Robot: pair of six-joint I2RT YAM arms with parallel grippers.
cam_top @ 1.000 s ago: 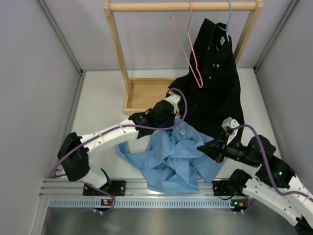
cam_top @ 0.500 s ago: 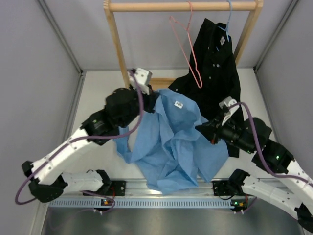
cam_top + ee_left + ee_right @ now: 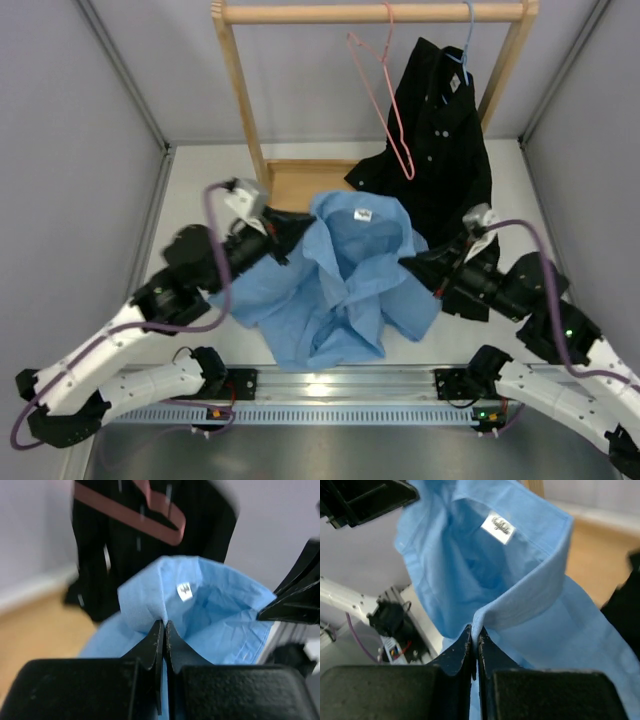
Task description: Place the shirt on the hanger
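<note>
Your shirt [image 3: 345, 290] is held up off the bench [image 3: 200, 200] between the two arms, near the middle of the scene. Its collar is spread open and faces upward. The small white neck label [image 3: 363, 213] shows inside the far part of the collar. The rest of the light blue cloth hangs wrinkled below the collar towards the near edge. You cannot tell whether the hem touches the bench.

Your left gripper [image 3: 290, 230] holds the left side of the collar. In the left wrist view its jaws are pressed together, pinching a fold of the cloth. Your right gripper [image 3: 412, 265] holds the right side of the collar. In the right wrist view its jaws are likewise pressed together, pinching the collar's edge. The two grippers sit on opposite sides of the collar opening with the label between them.

The hanger [image 3: 385, 95] hangs by its hook from the top rod of the wooden rack [image 3: 370, 12], on the far side and well apart from the shirt. Just right of it a black shirt [image 3: 440, 150] hangs from the same rod on a pale blue hanger [image 3: 466, 40], and the pink wire crosses in front of the black cloth.
</note>
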